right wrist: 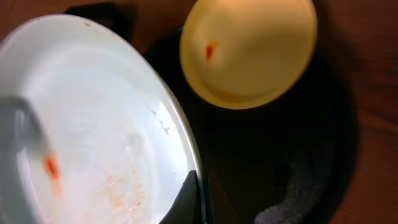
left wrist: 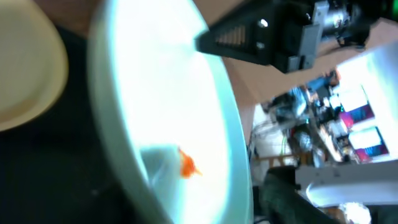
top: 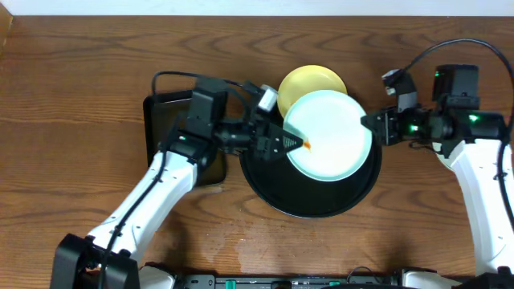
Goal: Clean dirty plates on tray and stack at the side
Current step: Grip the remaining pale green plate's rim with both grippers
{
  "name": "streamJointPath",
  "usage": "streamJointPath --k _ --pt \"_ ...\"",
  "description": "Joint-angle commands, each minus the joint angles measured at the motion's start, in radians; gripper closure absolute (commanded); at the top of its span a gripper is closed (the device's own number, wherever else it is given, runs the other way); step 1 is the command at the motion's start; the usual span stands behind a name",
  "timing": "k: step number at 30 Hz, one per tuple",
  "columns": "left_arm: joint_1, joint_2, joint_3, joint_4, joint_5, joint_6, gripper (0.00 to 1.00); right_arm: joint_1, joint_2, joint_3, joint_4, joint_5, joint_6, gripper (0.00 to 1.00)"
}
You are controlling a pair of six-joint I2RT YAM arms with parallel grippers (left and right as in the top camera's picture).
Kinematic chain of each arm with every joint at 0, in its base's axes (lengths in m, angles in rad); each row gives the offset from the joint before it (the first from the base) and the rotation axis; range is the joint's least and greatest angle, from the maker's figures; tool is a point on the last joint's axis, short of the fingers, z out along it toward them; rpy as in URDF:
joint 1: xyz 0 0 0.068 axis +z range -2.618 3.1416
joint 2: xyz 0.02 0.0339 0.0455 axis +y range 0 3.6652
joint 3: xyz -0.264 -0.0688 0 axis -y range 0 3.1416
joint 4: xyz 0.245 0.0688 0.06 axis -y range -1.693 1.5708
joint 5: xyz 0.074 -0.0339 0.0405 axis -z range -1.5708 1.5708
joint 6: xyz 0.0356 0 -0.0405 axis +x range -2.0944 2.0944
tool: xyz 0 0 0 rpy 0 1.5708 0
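A pale mint-white plate [top: 333, 132] is held tilted above the round black tray [top: 273, 189]. My right gripper [top: 371, 124] is shut on its right rim, and one dark finger [right wrist: 189, 199] lies against the rim's edge. My left gripper [top: 291, 144] is at the plate's left rim, jaws apart on either side of it, beside an orange smear [left wrist: 186, 165]. One finger [left wrist: 280, 196] shows just past the rim. Faint orange specks [right wrist: 118, 186] mark the plate's face. A pale yellow plate [top: 305, 80] with an orange smear [right wrist: 210, 50] lies at the tray's far edge, partly under the held plate.
A smaller rectangular black tray [top: 157, 120] lies left of the round one, mostly covered by my left arm. Bare wooden table [top: 72, 120] stretches to the far left and along the front. Cables run over the table behind both arms.
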Motion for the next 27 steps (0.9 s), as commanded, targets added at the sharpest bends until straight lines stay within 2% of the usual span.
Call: streamJointPath --k 1,6,8,14,15,18,20,24,27 --pt "-0.024 -0.002 -0.005 0.009 0.023 0.002 0.52 0.045 -0.022 0.01 0.005 -0.039 0.017 0.99" --pt "-0.024 -0.002 -0.005 0.009 0.022 0.002 0.79 0.062 -0.034 0.01 0.005 -0.038 0.017 0.99" --pt "-0.024 -0.002 -0.005 0.009 0.019 0.002 0.85 0.061 -0.036 0.01 0.006 -0.031 0.015 0.99" --pt "-0.024 -0.002 -0.005 0.013 0.019 0.002 0.85 0.053 -0.036 0.01 0.005 0.016 0.013 0.95" --pt "-0.024 -0.002 -0.005 0.014 0.019 0.002 0.85 0.051 -0.036 0.01 0.004 0.021 0.013 0.91" --pt "-0.023 -0.002 -0.005 0.024 0.019 0.002 0.88 0.039 -0.032 0.01 0.003 0.046 0.013 0.71" --pt "-0.023 -0.002 -0.005 0.026 0.02 0.002 0.89 0.031 -0.027 0.01 0.002 0.048 0.0 0.64" --pt "-0.023 -0.002 -0.005 0.027 0.02 0.001 0.91 0.021 -0.006 0.01 -0.006 0.016 -0.056 0.53" --pt "-0.023 -0.002 -0.005 0.027 0.021 -0.002 0.91 0.021 0.015 0.01 -0.01 -0.084 -0.133 0.51"
